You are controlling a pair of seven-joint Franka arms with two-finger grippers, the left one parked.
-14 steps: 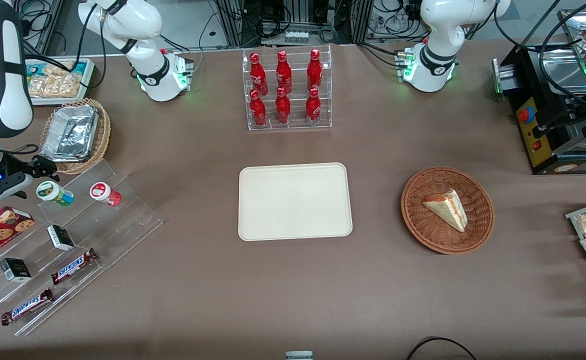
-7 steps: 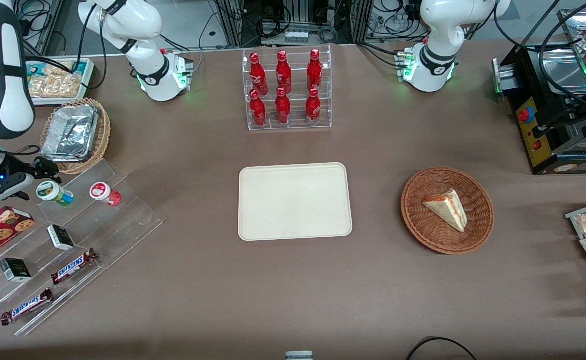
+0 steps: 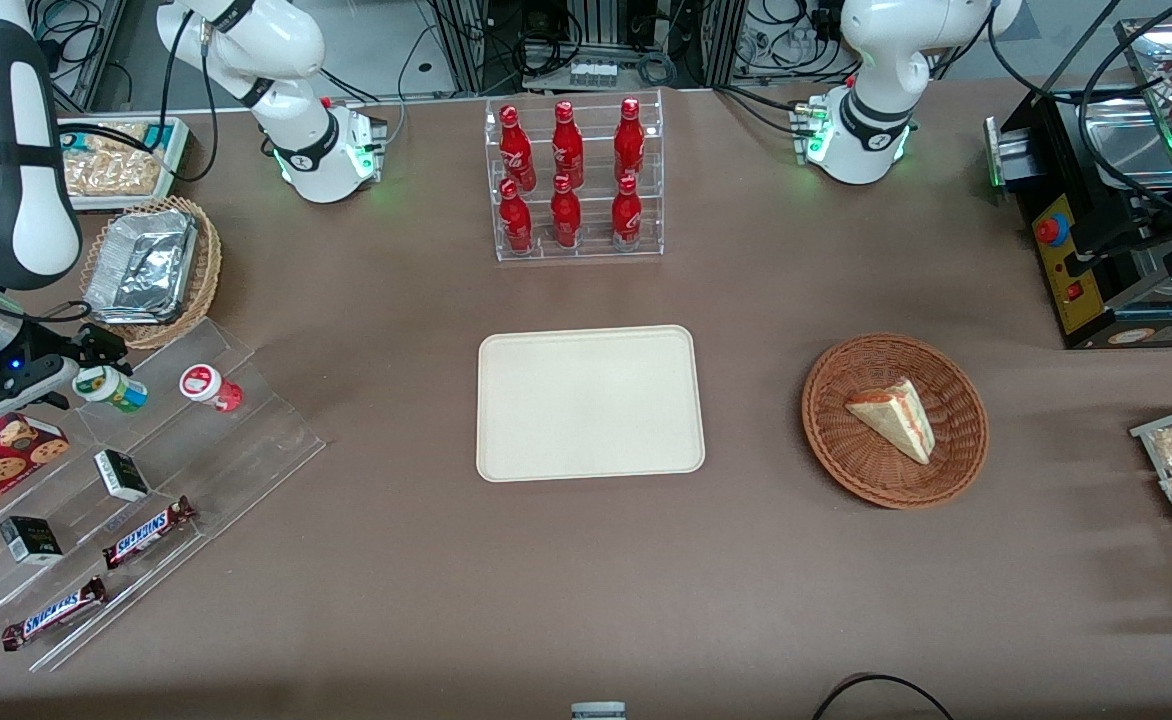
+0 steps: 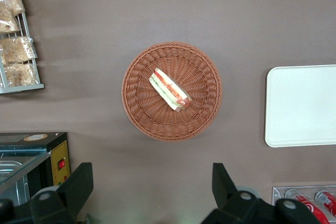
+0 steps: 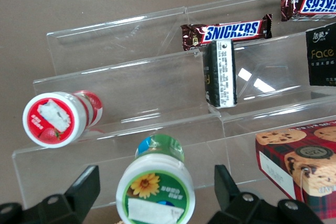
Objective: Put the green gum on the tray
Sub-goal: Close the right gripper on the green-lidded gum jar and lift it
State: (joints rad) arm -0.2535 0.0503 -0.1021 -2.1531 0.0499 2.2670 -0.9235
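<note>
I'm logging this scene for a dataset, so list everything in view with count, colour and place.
green gum: 1, green body, white lid, top step of the clear stand, between the open fingers
red gum: 1, red, one step down from the green gum
Snickers bars: 2, brown, lower steps
small dark boxes: 2, black, middle steps
cookie box: 1, red plaid, on the stand
tray: 1, cream, table centre
red bottles: 6, in a clear rack, farther from the camera than the tray
wicker basket: 1, brown, holds a sandwich, toward the parked arm's end
foil container: 1, silver, in another basket
gripper: 1, black, open around the green gum
</note>
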